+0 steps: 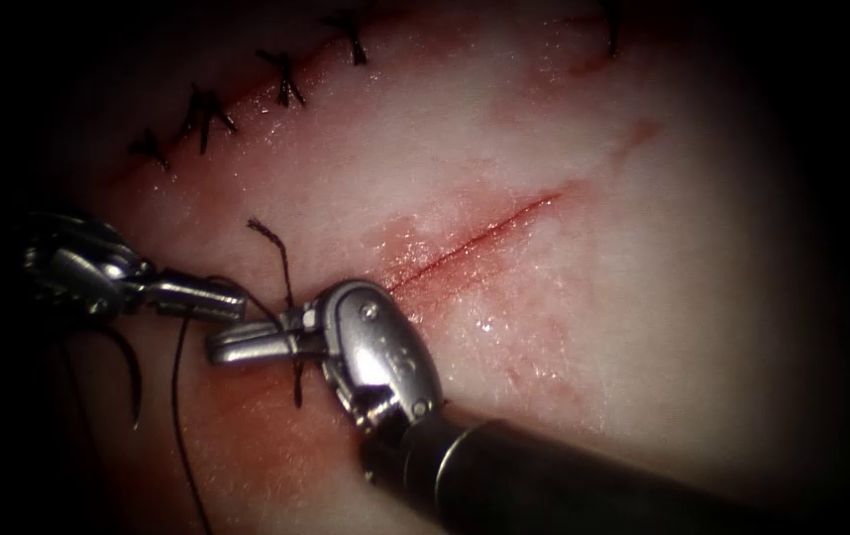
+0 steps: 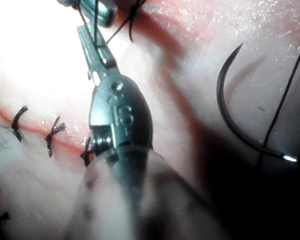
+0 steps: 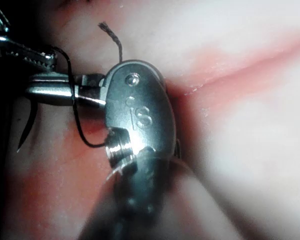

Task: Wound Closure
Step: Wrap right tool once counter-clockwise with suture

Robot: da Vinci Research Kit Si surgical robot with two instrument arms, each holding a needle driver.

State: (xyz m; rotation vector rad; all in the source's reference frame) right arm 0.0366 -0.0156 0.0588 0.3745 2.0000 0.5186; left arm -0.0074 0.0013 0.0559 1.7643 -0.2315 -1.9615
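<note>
My left tool (image 1: pixel 232 300) reaches in from the left, jaws shut on the dark thread (image 1: pixel 179 396), which hangs down from them. My right tool (image 1: pixel 222 347) comes up from the lower right, jaws shut just below the left tool's; the thread (image 3: pixel 74 107) loops across them near the hinge. A frayed cut end (image 1: pixel 265 231) stands up above the right tool. The curved needle (image 1: pixel 134 374) lies free on the tissue left of the cut, held by neither tool and not in the tissue; its whole curve (image 2: pixel 221 100) shows beside the left tool (image 2: pixel 92 42). The open cut (image 1: pixel 489 231) runs up to the right.
A row of several finished stitches (image 1: pixel 205 117) closes another cut across the upper left, also seen as stitches (image 2: pixel 52 134) behind the left tool's wrist. Red fluid (image 1: pixel 247 421) stains the tissue under the right tool. The right tool's shaft (image 1: pixel 584 485) crosses the lower right.
</note>
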